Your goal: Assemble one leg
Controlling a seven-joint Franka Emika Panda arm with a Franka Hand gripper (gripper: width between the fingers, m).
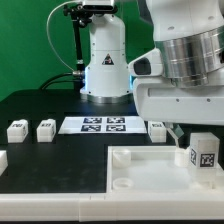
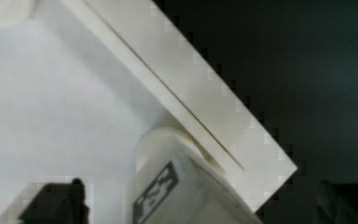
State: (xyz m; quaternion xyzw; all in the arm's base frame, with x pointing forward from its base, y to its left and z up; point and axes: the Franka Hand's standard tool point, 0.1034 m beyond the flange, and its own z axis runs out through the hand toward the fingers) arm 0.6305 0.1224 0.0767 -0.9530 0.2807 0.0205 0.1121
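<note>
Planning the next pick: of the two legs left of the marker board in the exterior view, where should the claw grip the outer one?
Probably the outer leg by its two side faces, from straight above: a blocky shape, blank end toward the camera, standing apart from its neighbour leg.

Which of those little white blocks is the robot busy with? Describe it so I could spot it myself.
Find the big white tray at the front and go to its corner at the exterior view's right, under the arm. The leg stands upright there in the tool. The other legs sit on the black table behind; only this one is over the tray.
</note>
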